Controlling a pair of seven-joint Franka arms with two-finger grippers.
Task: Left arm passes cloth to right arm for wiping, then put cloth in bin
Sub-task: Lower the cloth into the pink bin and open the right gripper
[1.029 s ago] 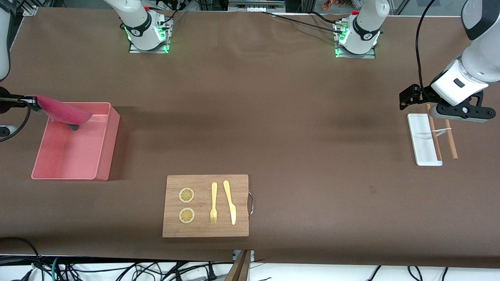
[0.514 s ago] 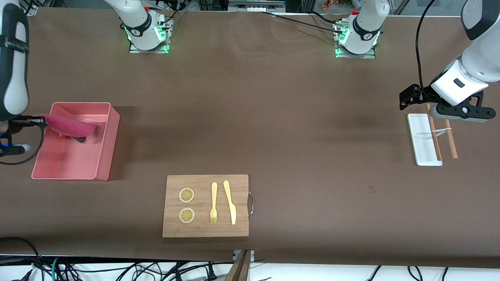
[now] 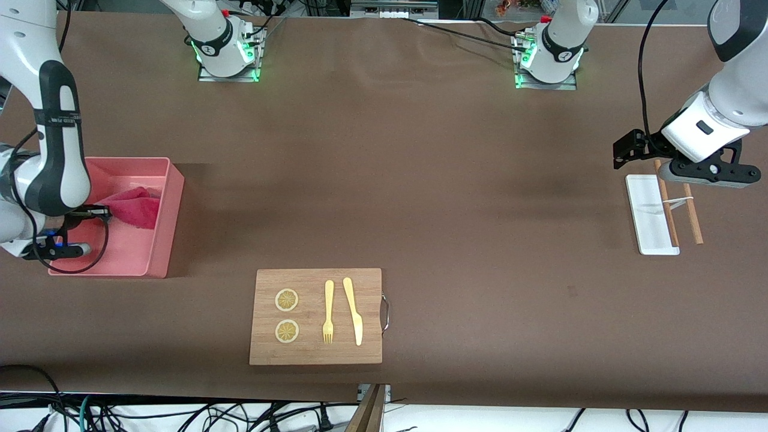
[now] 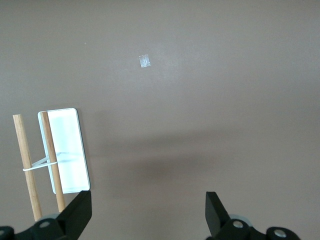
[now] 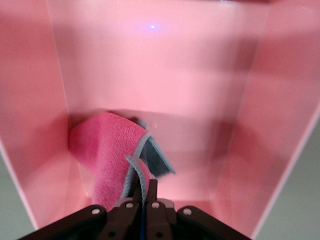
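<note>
Lowered since a second ago: the right arm [image 3: 51,144] has swung in over the bin [image 3: 171,198], and the cloth [image 3: 135,207], which was hanging above the rim, is now sagging down inside the tub.

Table [image 3: 420,180]: wide, brown.

Left arm [image 3: 720,114]: waiting at its own end of the table, unchanged. Left gripper [image 4: 147,212] is hovering with fingers spread wide and nothing between them, over bare table beside the white tray [image 3: 648,222] and two wooden sticks [image 3: 693,219].

Bin: pale pink, plain walls, sitting at the right arm's end.

Cutting board [image 3: 315,354]: lying nearer the front camera, carrying two lemon slices [image 3: 287,300], a fork [image 3: 328,312] and a knife [image 3: 353,309].

Cloth: magenta-red terry, folded and floppy, one corner turning up to show a grey-blue edge.

Right gripper [image 5: 145,200]: fingers pinched tight on one corner of the cloth, inside the bin.
</note>
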